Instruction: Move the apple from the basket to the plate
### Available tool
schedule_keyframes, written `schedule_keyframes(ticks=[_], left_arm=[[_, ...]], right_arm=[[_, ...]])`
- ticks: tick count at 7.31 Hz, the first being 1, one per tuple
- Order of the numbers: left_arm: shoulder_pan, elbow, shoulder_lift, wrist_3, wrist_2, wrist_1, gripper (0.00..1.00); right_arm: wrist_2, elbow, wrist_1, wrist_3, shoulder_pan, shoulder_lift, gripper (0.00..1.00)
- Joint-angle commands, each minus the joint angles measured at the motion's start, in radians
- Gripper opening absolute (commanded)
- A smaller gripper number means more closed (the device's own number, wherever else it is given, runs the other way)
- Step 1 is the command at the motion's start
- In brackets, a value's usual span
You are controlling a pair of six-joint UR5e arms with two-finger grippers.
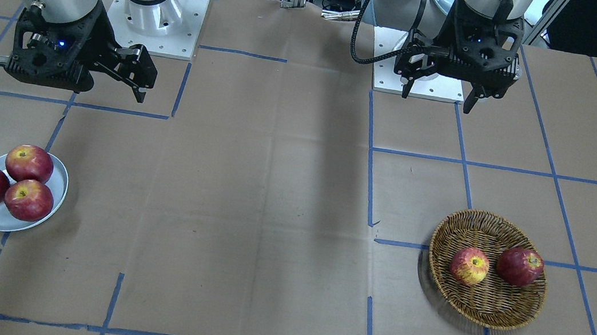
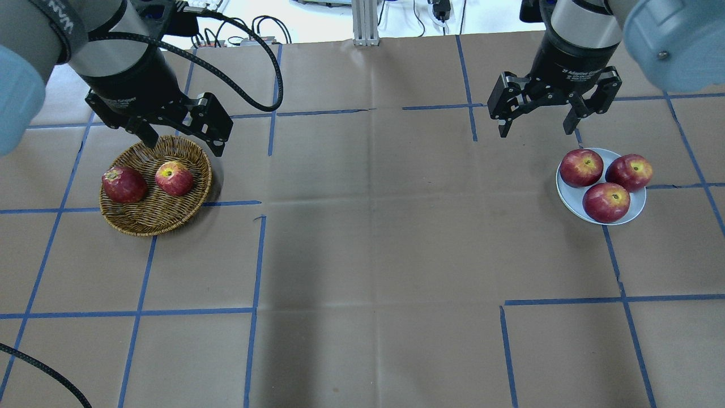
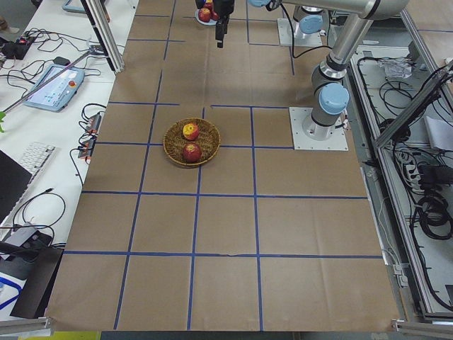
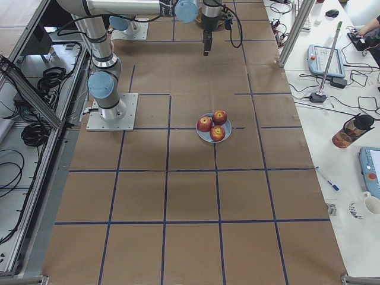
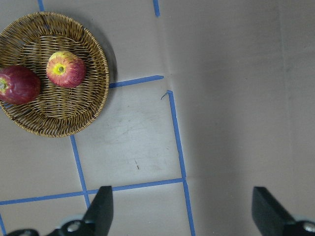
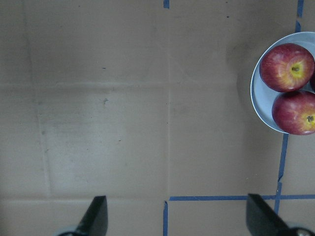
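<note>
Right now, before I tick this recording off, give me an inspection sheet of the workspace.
Surface: table covered in brown paper, with a blue tape grid.
Job's things: streaked apple lies in the basket beside a dark red apple; the plate holds three red apples.
Clutter: nothing seen.
Grippers: left gripper open and empty, high up, off to the side of the basket; right gripper open and empty, up near the plate.
Cables: black cable loops off the left wrist.
Surroundings: operator desk along the side opposite the arm bases, with a control tablet and a drink bottle.
</note>
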Motion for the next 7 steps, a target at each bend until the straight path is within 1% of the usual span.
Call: schedule_keyframes(ticks=[1, 7], left_arm=[[0.000, 0.000, 0.000, 0.000, 0.001, 0.000, 0.99], [-0.001, 0.000, 0.005, 0.000, 0.007, 0.000, 0.99]], right_arm=[[0.000, -0.002, 0.000, 0.002, 0.000, 0.000, 1.00], [0.000, -0.002, 0.000, -0.001, -0.001, 0.000, 1.00]])
